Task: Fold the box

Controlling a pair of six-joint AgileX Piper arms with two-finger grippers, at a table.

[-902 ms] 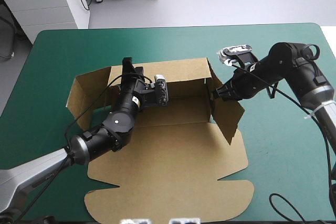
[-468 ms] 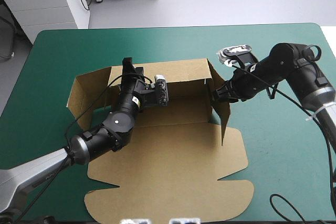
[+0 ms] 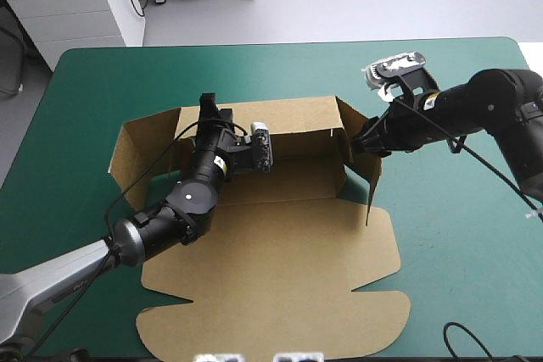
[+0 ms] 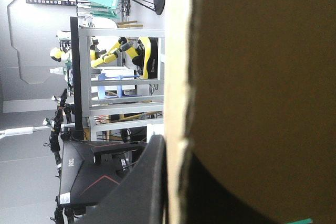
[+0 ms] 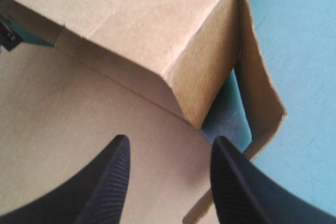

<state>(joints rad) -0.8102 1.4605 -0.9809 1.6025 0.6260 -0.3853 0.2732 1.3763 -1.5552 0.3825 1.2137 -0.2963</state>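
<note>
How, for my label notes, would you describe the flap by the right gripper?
On the teal-green table lies the brown box, back wall raised. The side flap at that wall's right end, by the right gripper, stands upright; the left flap splays outward.

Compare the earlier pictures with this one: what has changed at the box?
The right flap swung up from splayed outward to upright. The right gripper drew back outward with it, and its fingers now stand apart. The left gripper stayed clamped on the back wall, and the lid stayed flat.
</note>
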